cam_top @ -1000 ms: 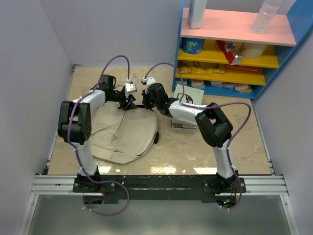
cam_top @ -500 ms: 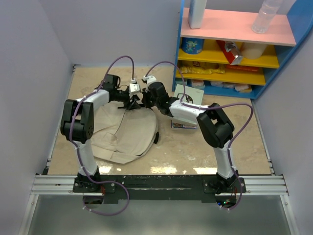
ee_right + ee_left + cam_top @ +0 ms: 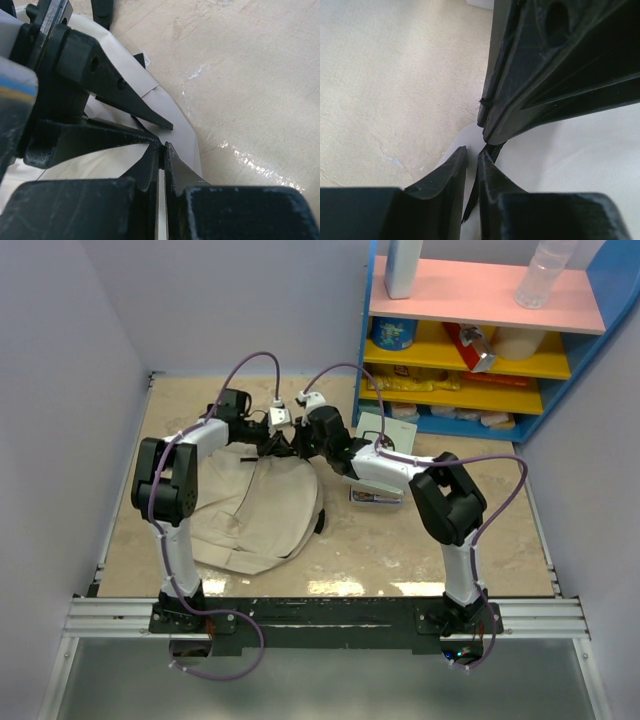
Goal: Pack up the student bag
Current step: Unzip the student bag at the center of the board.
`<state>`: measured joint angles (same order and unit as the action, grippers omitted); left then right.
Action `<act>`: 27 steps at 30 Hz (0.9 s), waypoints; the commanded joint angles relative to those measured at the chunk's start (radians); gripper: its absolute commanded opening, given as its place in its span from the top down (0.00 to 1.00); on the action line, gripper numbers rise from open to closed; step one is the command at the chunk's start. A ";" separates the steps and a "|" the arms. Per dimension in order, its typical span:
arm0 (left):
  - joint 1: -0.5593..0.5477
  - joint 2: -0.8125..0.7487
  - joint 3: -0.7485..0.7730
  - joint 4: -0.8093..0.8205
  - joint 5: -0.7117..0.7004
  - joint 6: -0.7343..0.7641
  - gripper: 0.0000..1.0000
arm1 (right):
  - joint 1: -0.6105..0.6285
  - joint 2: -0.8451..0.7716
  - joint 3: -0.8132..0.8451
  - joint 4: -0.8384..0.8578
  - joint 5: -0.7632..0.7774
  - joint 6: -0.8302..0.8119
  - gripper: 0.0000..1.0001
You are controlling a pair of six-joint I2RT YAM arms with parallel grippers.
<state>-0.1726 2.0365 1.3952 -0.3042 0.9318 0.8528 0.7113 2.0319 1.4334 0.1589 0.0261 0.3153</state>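
The student bag (image 3: 262,512), beige with black trim, lies flat on the table's left half. Both grippers meet at its far edge. My right gripper (image 3: 298,446) (image 3: 162,145) is shut on the bag's black zipper trim (image 3: 493,148), pinched at its tips. My left gripper (image 3: 284,443) (image 3: 472,153) faces it tip to tip. Its jaws stand a narrow slit apart, and a thin black zipper tab (image 3: 470,200) hangs in the slit against one finger. White bag fabric (image 3: 570,155) and bare tan tabletop share the view behind.
A white book (image 3: 387,430) and a smaller colourful one (image 3: 373,496) lie right of the bag, partly under the right arm. A blue shelf unit (image 3: 480,330) with yellow and pink shelves stands at the back right. Bare tan tabletop (image 3: 390,85) lies beyond the bag's edge.
My left gripper has moved right along the bag's far edge up to the right gripper, and its jaws have narrowed around the zipper tab. The right gripper stays shut and has shifted slightly.
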 commanded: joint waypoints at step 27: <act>0.033 0.045 0.120 0.071 -0.240 -0.135 1.00 | -0.059 -0.279 -0.188 -0.045 0.301 0.019 1.00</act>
<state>-0.1757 2.0624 1.4868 -0.2634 0.8024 0.7399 0.6720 1.8488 1.2781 0.1242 0.2455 0.3573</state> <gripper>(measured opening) 0.018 0.026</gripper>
